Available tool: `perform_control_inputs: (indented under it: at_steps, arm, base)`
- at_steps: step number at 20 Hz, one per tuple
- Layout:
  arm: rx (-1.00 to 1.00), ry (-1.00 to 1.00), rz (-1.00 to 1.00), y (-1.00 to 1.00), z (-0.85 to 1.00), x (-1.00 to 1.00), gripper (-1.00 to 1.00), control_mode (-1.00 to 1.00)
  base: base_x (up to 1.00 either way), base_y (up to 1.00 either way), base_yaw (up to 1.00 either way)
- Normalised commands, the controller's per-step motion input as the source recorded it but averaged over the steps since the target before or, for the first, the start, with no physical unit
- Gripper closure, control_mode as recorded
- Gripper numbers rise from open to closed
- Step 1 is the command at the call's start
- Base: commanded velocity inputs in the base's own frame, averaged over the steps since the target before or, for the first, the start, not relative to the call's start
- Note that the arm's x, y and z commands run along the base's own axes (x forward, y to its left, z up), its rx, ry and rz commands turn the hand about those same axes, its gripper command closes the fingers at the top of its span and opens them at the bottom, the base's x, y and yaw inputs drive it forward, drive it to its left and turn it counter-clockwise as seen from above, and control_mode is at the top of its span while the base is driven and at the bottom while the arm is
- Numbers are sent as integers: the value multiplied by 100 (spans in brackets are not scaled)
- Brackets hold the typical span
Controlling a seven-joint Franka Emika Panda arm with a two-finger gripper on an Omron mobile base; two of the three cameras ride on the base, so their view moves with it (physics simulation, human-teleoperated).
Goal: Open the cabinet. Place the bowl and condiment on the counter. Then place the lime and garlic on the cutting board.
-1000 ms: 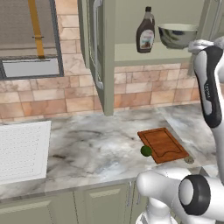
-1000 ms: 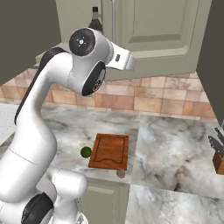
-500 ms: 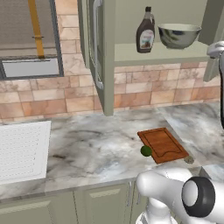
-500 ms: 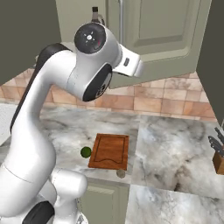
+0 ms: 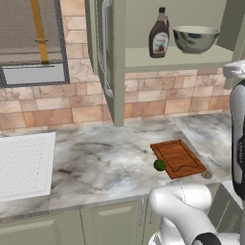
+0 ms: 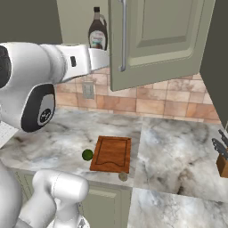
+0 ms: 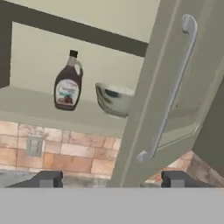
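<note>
Condiment [image 7: 67, 83] above pincer [image 7: 106, 179] (left).

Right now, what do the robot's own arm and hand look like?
The arm is glossy white with rounded, tube-like links and dark grey circular joint caps, one with a small pale marking. The hand ends in two small, dark, blocky fingertips. No cables are visible.

The olive-green cabinet [image 5: 115, 57] is seen with doors swung open. On its shelf the brown condiment bottle [image 5: 159, 34] stands upright, the patterned bowl [image 5: 195, 38] at its 3 o'clock. On the marbled counter [image 5: 95, 153], the lime [image 5: 160, 165] touches the cutting board [image 5: 178, 158] at 9 o'clock; the garlic [image 5: 206, 175] lies at 4 o'clock.
</note>
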Motion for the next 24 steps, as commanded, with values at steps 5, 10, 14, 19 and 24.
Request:
perform_control_inputs:
  at_steps: [5,10,14,19,24]
  arm:
    - [-55,39,-5,93,-1,92,-100,-100]
    - [-38,28,-22,1,-21,100,-100,-100]
    - [-20,30,-33,-80,-19,100,-100,-100]
    - [3,13,-6,-92,-19,45,-100,-100]
    - [2,-1,-34,-93,0,-20,-100,-100]
  base:
    - [0,0,0]
    - [0,0,0]
    - [0,0,0]
    - [0,0,0]
    - [0,0,0]
